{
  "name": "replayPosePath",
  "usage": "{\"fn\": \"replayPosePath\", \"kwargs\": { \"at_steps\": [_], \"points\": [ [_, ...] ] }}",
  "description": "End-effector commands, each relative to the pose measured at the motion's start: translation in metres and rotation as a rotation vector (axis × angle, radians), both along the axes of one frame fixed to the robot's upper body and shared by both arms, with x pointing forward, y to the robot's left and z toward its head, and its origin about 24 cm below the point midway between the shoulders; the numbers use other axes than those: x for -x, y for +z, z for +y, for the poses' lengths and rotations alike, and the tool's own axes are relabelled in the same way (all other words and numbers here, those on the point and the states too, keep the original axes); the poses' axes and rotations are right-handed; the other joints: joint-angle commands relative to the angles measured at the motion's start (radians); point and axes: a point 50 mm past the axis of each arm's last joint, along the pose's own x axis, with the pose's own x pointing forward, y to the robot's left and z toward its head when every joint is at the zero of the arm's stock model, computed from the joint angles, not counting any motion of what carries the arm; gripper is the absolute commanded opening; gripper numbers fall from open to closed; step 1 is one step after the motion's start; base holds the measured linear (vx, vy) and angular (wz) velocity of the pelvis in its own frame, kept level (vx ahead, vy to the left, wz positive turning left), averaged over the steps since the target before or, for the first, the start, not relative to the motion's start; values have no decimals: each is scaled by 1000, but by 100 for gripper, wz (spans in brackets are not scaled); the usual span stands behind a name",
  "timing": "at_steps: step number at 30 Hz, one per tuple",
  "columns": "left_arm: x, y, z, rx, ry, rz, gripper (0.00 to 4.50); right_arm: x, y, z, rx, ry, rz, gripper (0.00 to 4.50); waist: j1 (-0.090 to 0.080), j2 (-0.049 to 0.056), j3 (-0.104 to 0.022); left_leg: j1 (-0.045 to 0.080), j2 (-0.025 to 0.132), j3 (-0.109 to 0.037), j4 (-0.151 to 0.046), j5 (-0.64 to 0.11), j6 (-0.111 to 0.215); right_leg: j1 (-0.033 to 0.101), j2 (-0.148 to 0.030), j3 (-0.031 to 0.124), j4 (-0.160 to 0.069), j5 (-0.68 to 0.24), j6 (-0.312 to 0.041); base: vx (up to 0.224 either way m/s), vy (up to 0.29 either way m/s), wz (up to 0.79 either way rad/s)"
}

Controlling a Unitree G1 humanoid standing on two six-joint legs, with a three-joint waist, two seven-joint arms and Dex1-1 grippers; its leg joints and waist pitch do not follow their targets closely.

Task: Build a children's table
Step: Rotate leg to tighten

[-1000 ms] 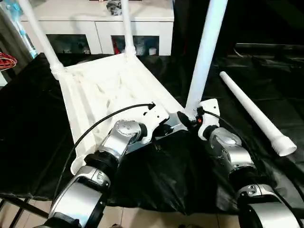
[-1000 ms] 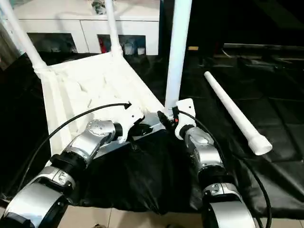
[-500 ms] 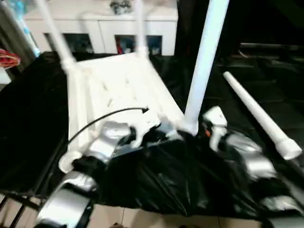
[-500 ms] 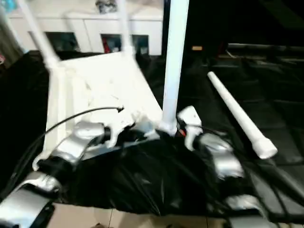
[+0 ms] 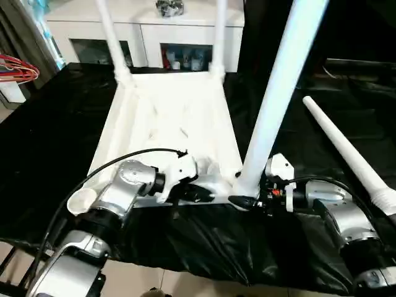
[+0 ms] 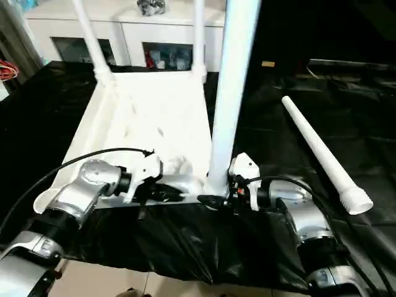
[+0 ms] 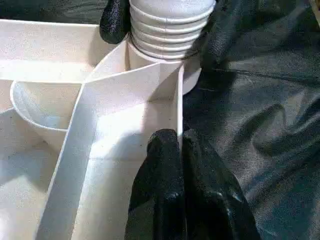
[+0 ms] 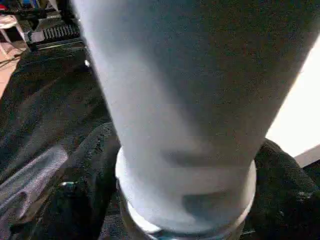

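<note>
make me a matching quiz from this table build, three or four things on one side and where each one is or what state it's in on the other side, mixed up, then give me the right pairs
Things:
1. loose leg
2. near leg
3. left pincer
4. empty corner socket

Places or states:
A. shut on a rib of the tabletop
B. upright between the right pincer's fingers
C. lying on the black sheet
D. at the tabletop's near left corner

Pairs: 1-C, 2-B, 3-A, 4-D
</note>
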Motion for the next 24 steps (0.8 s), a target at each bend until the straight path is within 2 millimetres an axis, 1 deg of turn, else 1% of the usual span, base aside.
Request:
{"fn": "replayPosePath", "kwargs": {
  "at_steps": [1, 2, 4, 6, 8, 9, 10, 11, 12, 13, 15, 16, 17, 18, 19, 20, 21, 23, 24],
  "points": [
    [0, 8, -8, 40, -19, -24, 0, 10, -9, 10, -5, 74, 61, 315, 0, -19, -69, 10, 32, -11, -69, -200, 79, 50, -57, 46, -63, -319, -205, 0, 0, 0],
    [0, 8, -9, 44, -13, -25, 0, 10, -10, 11, -7, 72, 64, 298, 0, -19, -69, 9, 31, -12, -69, -198, 78, 51, -57, 46, -62, -314, -206, 0, 0, 0],
    [-1, 8, -10, 50, -4, -27, 0, 10, -10, 11, -13, 62, 67, 284, 0, -20, -69, 9, 31, -12, -69, -198, 77, 52, -58, 46, -62, -312, -207, 0, 0, 0],
    [-6, 9, -19, 72, 74, -53, 0, 3, -16, 16, -32, -70, 52, 280, 1, -19, -68, 10, 31, -11, -69, -200, 75, 50, -58, 47, -63, -318, -206, 0, 0, 0],
    [-10, 9, -24, 76, 127, -66, 0, -5, -19, 19, -33, -177, 34, 277, -6, -20, -65, 11, 29, -13, -71, -220, 60, 47, -58, 46, -69, -353, -200, 0, 0, 0],
    [-13, 9, -27, 74, 165, -78, 0, -10, -21, 19, -29, -258, 24, 276, -10, -23, -64, 11, 26, -14, -72, -233, 48, 49, -59, 44, -73, -396, -184, 0, 0, 0],
    [-17, 9, -32, 72, 218, -94, 0, -19, -24, 20, -24, -380, 24, 276, -17, -23, -61, 11, 23, -16, -74, -248, 36, 48, -59, 41, -78, -443, -168, 0, 0, 0],
    [-20, 9, -35, 72, 248, -101, 0, -22, -26, 20, -21, -441, 26, 276, -27, -23, -59, 12, 19, -18, -74, -268, 27, 46, -58, 37, -85, -496, -146, 0, 0, 0],
    [-23, 10, -39, 75, 291, -109, 0, -27, -28, 22, -27, -518, 26, 276, -31, -24, -59, 16, 19, -19, -74, -279, 23, 45, -60, 36, -90, -521, -138, 0, 0, 0],
    [-25, 11, -44, 79, 324, -117, 0, -31, -30, 24, -31, -585, 33, 275, -40, -24, -57, 19, 15, -18, -70, -293, 21, 39, -58, 34, -98, -562, -122, 0, 0, 0],
    [-28, 12, -50, 91, 368, -127, 0, -37, -32, 27, -38, -674, 46, 275, -45, -27, -54, 18, 10, -19, -68, -302, 28, 39, -58, 29, -108, -612, -96, 0, 0, 0],
    [-31, 14, -58, 103, 409, -139, 0, -42, -33, 31, -40, -762, 54, 275, -46, -24, -56, 20, 9, -19, -67, -299, 32, 35, -58, 28, -112, -622, -87, 0, 0, 0],
    [-32, 15, -63, 108, 427, -147, 0, -45, -34, 32, -42, -831, 63, 275, -54, -23, -55, 21, 6, -20, -66, -312, 30, 34, -54, 23, -115, -633, -81, 0, 0, 0],
    [-32, 15, -66, 109, 439, -153, 0, -47, -35, 33, -42, -877, 68, 275, -55, -24, -56, 22, 7, -22, -67, -315, 29, 36, -55, 21, -116, -633, -80, 0, 0, 0],
    [-32, 15, -70, 110, 439, -156, 0, -49, -34, 37, -52, -891, 57, 275, -58, -25, -57, 19, 9, -21, -68, -313, 34, 36, -55, 23, -115, -615, -81, 0, 0, 0],
    [-30, 15, -75, 109, 423, -169, 0, -50, -31, 45, -61, -870, 24, 310, -57, -29, -59, 17, 10, -21, -69, -311, 39, 36, -56, 24, -112, -597, -87, 0, 0, 0],
    [-30, 15, -75, 109, 422, -170, 0, -50, -31, 45, -61, -869, 22, 310, -57, -28, -59, 17, 11, -21, -69, -311, 42, 36, -57, 25, -110, -590, -91, 0, 0, 0],
    [-26, 15, -77, 115, 375, -182, 0, -51, -28, 50, -93, -845, -4, 347, -54, -33, -61, 14, 14, -19, -71, -297, 58, 38, -57, 30, -105, -551, -106, 0, 0, 0],
    [-25, 15, -78, 118, 363, -189, 0, -51, -27, 49, -94, -849, -13, 350, -54, -34, -60, 13, 14, -19, -72, -292, 60, 39, -57, 32, -102, -540, -111, 0, 0, 0]
  ]
}}
